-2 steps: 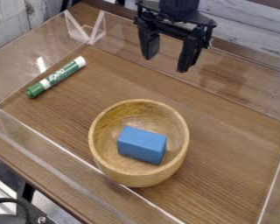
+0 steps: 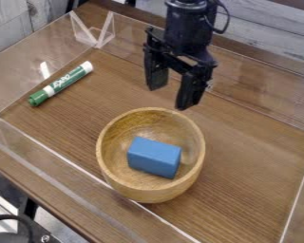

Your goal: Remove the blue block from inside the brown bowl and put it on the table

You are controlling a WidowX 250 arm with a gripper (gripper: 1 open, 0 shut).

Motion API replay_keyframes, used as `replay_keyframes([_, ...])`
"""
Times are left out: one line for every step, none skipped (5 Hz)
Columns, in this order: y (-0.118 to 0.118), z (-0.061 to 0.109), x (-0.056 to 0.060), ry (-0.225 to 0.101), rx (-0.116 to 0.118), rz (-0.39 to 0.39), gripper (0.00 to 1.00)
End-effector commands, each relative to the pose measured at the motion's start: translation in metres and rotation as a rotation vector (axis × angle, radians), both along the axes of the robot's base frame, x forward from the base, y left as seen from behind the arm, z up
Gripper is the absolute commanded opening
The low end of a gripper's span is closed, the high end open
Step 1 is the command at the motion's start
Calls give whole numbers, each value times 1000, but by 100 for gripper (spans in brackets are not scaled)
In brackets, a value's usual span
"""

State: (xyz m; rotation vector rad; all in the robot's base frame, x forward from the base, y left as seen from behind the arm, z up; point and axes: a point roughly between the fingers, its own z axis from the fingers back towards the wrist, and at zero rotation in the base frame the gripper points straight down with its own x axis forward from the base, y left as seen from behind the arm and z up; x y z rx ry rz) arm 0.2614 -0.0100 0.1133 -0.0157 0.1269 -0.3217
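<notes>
- Dark wood-grain surface (image 2: 250, 142), clear acrylic walls around.
- Blue block (image 2: 154, 156) lies flat in brown bowl (image 2: 149, 155), long axis left-right, slightly skewed.
- End effector (image 2: 174, 84) wide, empty, above the bowl's far rim.

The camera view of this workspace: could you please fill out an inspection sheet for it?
Surface: dark wood-grain table, low clear acrylic walls around it.
Job's things: blue block lies inside the brown bowl.
Clutter: green-and-white marker on the table, left of the bowl.
Grippers: gripper open, pointing down, above the bowl's far rim, holding nothing.
Cables: black cable looping off the gripper's wrist.
Surroundings: pale wall and floor beyond the acrylic; dark wheel-like part at lower left, unclear.
</notes>
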Motion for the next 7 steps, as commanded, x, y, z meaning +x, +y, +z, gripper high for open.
replay_keyframes([-3, 14, -10, -65, -8, -184, 100])
replay_keyframes([-3, 12, -20, -77, -12, -334, 100])
replay_keyframes([-3, 8, -27, -83, -14, -422, 100])
replay_keyframes([-1, 1, -32, -92, -13, -507, 100])
replay_keyframes([-1, -6, -34, -99, -15, -531, 100])
replay_keyframes([0, -13, -37, -107, -14, -562, 100])
replay_keyframes([2, -22, -38, -116, -10, -620, 100])
